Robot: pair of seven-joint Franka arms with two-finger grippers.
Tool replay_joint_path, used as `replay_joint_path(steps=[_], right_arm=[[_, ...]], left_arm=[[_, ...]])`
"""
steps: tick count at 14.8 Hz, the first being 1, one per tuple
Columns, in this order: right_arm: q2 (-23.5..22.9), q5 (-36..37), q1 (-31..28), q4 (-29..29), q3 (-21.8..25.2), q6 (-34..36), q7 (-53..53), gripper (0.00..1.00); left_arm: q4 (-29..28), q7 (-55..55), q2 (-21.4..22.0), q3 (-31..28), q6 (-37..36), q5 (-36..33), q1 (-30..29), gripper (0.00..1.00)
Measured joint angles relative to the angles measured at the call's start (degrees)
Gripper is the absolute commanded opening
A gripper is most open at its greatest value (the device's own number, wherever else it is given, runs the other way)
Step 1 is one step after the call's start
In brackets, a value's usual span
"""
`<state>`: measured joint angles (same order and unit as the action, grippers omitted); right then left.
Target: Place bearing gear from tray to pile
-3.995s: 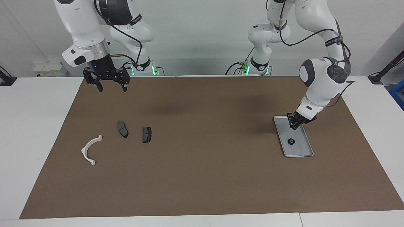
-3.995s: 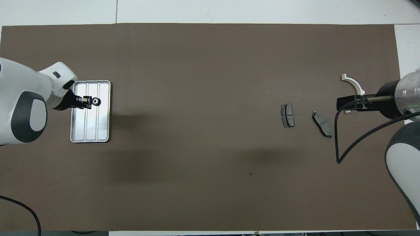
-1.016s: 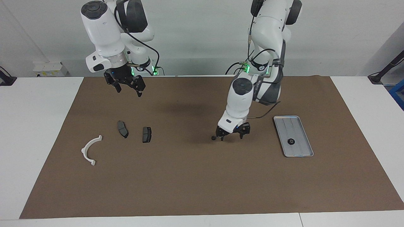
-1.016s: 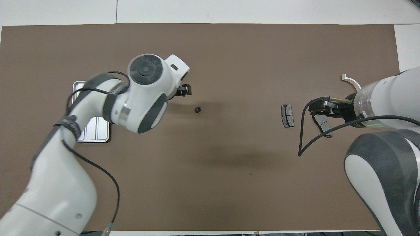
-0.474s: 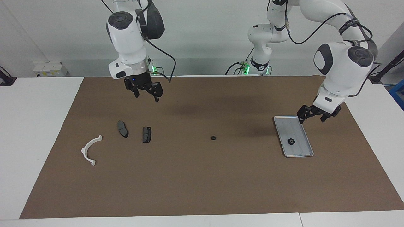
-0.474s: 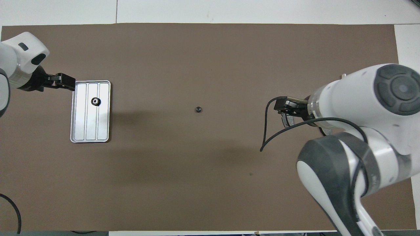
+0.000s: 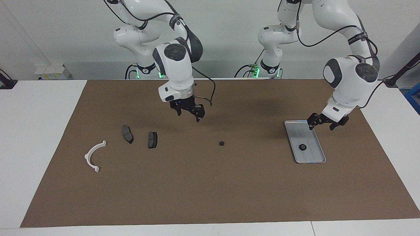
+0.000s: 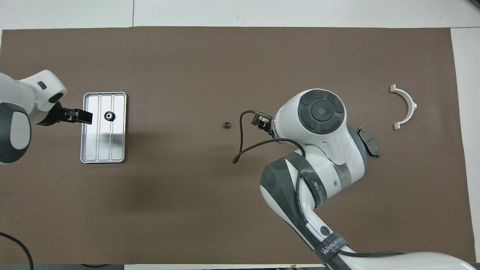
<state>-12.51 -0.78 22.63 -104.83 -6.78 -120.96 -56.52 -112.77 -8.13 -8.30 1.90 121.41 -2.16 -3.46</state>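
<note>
A black toothed bearing gear (image 7: pixel 302 147) (image 8: pixel 108 116) lies in the silver tray (image 7: pixel 300 131) (image 8: pixel 103 146) at the left arm's end of the mat. My left gripper (image 7: pixel 321 126) (image 8: pixel 87 116) hangs open and empty over the tray's rim on the left arm's side. The pile sits at the right arm's end: a white curved bracket (image 7: pixel 94 156) (image 8: pixel 405 105) and two dark pads (image 7: pixel 127 134) (image 7: pixel 152 139). My right gripper (image 7: pixel 189 115) hovers open over the mat between the pads and a small black round part (image 7: pixel 221 143) (image 8: pixel 226 125). In the overhead view, the right arm hides one pad.
A brown mat (image 7: pixel 210 190) covers most of the white table. A black cable (image 8: pixel 243 146) loops from the right arm's wrist above the mat.
The left arm swung back from mid-mat to the tray, leaving the small black part on the mat. The right gripper travelled from over the pads' side toward the mat's middle and came lower.
</note>
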Motion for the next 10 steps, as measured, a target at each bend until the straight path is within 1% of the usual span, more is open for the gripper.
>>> replay_joint_path(steps=[3, 4, 6, 8, 10], right_arm=[[-7.78, 0.24, 2.49, 8.39, 0.08, 0.45, -2.70, 1.00], [-10.30, 1.16, 3.48, 11.10, 0.16, 1.74, -3.26, 1.00], [-16.79, 4.94, 6.19, 18.22, 0.18, 4.76, -8.44, 1.00], [-23.06, 6.24, 7.81, 25.31, 0.22, 6.59, -11.42, 1.00], [-27.53, 6.38, 8.11, 30.44, 0.26, 7.26, -11.68, 1.00]], left_arm=[[-2.76, 0.12, -0.05, 0.15, 3.42, 2.12, 0.12, 1.00], [-3.84, 0.42, -0.15, 0.21, 5.07, 2.66, 0.19, 1.00], [-5.37, 1.34, -0.88, 0.39, 8.02, 3.12, 0.95, 1.00], [-5.67, 1.99, -2.07, 0.45, 10.45, 3.20, 1.99, 1.00], [-5.60, 2.21, -3.31, 0.46, 12.37, 3.24, 2.63, 1.00]])
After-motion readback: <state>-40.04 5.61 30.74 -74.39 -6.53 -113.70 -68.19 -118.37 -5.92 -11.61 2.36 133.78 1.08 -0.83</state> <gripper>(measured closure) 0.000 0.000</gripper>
